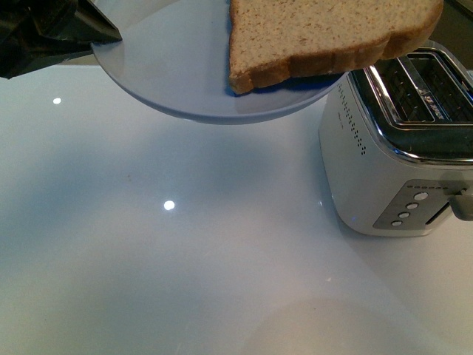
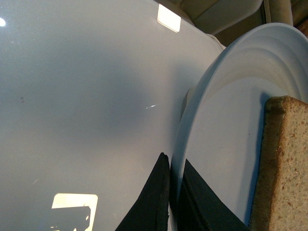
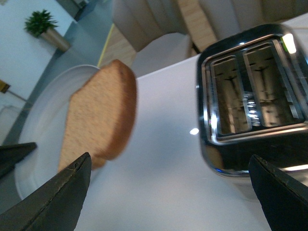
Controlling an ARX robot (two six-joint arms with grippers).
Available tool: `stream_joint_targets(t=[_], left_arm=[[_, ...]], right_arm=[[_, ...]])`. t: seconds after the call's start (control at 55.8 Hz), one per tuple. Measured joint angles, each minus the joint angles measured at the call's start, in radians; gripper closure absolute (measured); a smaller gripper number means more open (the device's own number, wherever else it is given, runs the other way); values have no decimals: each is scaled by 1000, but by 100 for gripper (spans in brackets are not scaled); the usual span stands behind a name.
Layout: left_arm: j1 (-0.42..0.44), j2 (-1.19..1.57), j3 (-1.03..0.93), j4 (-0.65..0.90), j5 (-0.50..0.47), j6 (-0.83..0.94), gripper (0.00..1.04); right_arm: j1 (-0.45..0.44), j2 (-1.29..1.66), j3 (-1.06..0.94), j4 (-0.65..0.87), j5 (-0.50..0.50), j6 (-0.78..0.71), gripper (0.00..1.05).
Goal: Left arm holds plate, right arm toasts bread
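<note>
Tabletop (image 1: 222,296), glossy white, under plate (image 1: 170,66) and 2-slot toaster (image 1: 369,163); potted plant (image 3: 43,26) beyond.

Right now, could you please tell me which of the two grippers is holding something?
The left gripper, clamped on the rim of the plate; the right gripper is open with nothing between its fingers.

glare spots on the glossy surface (image 1: 222,288), soft shadow under the plate (image 1: 170,66); bread (image 3: 98,118) blurred in right wrist view.

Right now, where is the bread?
In the front view, the bread lies on the plate at top centre-right, one end overhanging the rim toward the toaster.
</note>
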State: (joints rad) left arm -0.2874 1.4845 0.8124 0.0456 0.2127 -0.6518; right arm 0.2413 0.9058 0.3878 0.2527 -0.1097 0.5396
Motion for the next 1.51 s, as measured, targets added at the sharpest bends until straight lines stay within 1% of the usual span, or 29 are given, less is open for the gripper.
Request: stream_joint_targets(t=[0.125,0.233,0.359,0.484,0.52,0.592,0.61,0.645,0.663,0.717,0.735,0.771,0.789,0.807,0.914,0.932,0.95,1.04,1.112,1.255,1.398,1.452,1.506], left_arm=[[0,0,0,0,3,-1,102],[2,0,0,0,7,-1,102],[6,0,0,0,11,-1,102],[6,0,0,0,16,-1,102],[6,0,0,0,16,-1,102],[6,0,0,0,19,-1,102],[6,0,0,0,19,-1,102],[6,0,0,0,19,-2,102],[6,0,0,0,19,-1,102],[6,0,0,0,19,-1,102],[6,0,0,0,20,-1,102],[6,0,0,0,20,-1,102],[6,0,0,0,20,-1,102],[6,0,0,0,20,-1,102],[6,0,0,0,22,-1,102],[6,0,0,0,23,-1,102],[6,0,0,0,23,-1,102],[6,0,0,0,23,-1,102],[6,0,0,1,23,-2,102],[6,0,0,3,24,-8,102],[6,0,0,3,23,-8,102],[6,0,0,3,24,-8,102],[6,0,0,3,24,-8,102]], right_arm=[[26,176,49,130,-58,82,9],[34,287,73,210,-93,158,9],[36,382,90,291,-124,237,9],[45,443,105,354,-131,298,9],[48,456,109,363,-132,312,12],[59,479,114,373,-130,329,25],[63,484,114,376,-130,333,31],[67,487,115,375,-126,335,37],[67,487,115,376,-126,335,37],[74,488,117,376,-125,337,48],[76,488,118,375,-125,337,53],[78,488,119,375,-125,337,59],[79,488,120,375,-125,337,63],[79,488,120,375,-124,337,64],[79,484,122,376,-128,338,80],[79,481,122,376,-132,340,84],[79,480,122,376,-132,340,85],[77,463,122,376,-142,341,97],[72,443,125,375,-150,344,102],[24,353,150,353,-175,359,102],[-92,249,232,307,-214,366,102],[-127,235,257,287,-212,357,102],[-164,226,289,251,-185,319,102]])
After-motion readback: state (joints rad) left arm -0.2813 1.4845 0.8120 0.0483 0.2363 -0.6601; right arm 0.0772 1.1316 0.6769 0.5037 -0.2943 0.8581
